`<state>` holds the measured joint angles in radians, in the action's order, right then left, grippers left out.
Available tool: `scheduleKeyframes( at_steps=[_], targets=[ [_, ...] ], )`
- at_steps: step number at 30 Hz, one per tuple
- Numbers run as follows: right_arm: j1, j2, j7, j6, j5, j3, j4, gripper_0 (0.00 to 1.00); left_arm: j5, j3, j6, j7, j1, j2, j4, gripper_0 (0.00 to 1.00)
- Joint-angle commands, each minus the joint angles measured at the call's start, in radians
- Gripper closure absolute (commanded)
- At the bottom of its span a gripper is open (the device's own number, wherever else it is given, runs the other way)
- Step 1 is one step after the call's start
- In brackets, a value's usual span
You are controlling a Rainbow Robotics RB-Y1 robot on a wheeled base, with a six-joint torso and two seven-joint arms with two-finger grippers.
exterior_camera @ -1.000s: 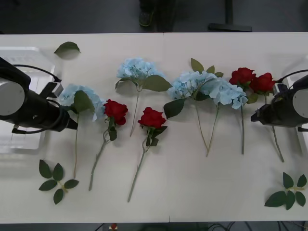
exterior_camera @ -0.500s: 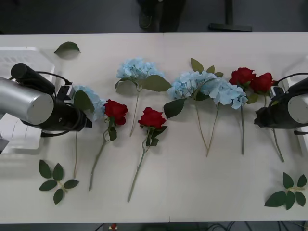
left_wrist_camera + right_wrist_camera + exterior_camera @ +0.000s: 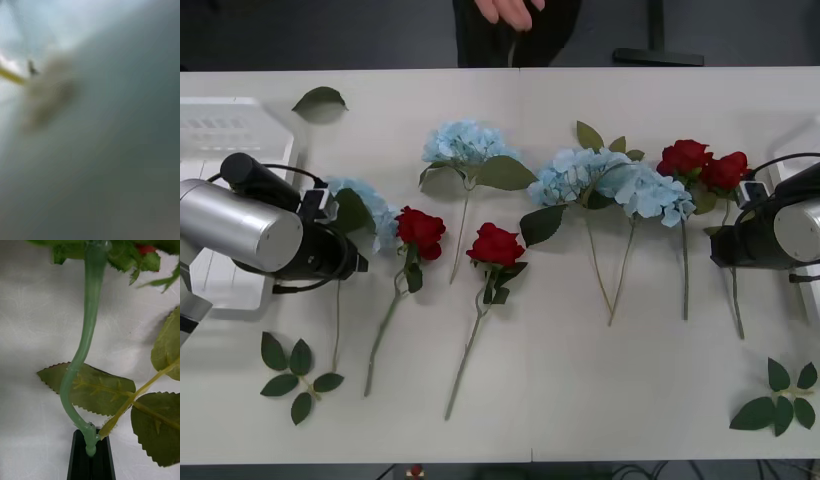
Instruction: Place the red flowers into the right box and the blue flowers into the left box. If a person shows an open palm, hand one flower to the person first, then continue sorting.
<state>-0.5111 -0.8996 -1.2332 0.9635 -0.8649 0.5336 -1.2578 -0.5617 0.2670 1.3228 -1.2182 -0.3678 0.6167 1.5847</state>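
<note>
Two red roses lie close to the right edge of the counter, and the outer rose (image 3: 726, 171) is the one in hand: the right gripper (image 3: 90, 450) has its black fingers pressed together on the middle part of that rose's stem (image 3: 83, 352). The bloom points to the far edge and the stem runs back toward the near edge, so its long axis lies across the counter; in the wrist view the stem bends in a soft curve with a leaf (image 3: 93, 388) beside it.

The hold is on the stem's middle part, I judge — a thin stem may slip or swing during a lift, and the bloom touches the neighbour rose (image 3: 683, 157), which could be dragged along. A person's hand (image 3: 507, 10) shows past the far edge; if it is an open palm, sorting first would be a mistake.

The left gripper (image 3: 358, 262) is near the left edge, by a blue flower (image 3: 365, 212) — whether its fingers are apart I cannot tell.
</note>
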Motion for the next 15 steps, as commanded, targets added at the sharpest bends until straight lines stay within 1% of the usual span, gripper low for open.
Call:
scheduleKeyframes(
  at_steps=[1, 3, 5, 11, 15],
  targets=[
    [-0.044, -0.005, -0.026, -0.003, 0.014, -0.009, -0.002, 1.0, 0.032, -0.002, -0.002, 0.002, 0.021, 0.011, 0.015, 0.0],
    [-0.053, -0.015, -0.028, -0.002, 0.007, -0.014, -0.002, 1.0, 0.039, -0.002, -0.002, 0.003, 0.021, 0.011, 0.015, 0.0],
    [-0.069, -0.044, -0.031, 0.029, -0.025, -0.04, -0.02, 1.0, 0.039, -0.002, -0.002, 0.005, 0.021, 0.009, 0.015, 0.0],
    [-0.116, -0.137, -0.058, 0.238, -0.157, -0.205, -0.129, 1.0, 0.036, -0.002, -0.002, 0.006, 0.021, 0.006, 0.017, 0.0],
    [-0.147, -0.173, -0.078, 0.348, -0.22, -0.311, -0.215, 1.0, 0.026, -0.002, -0.001, 0.006, 0.021, 0.006, 0.015, 0.0]
  ],
)
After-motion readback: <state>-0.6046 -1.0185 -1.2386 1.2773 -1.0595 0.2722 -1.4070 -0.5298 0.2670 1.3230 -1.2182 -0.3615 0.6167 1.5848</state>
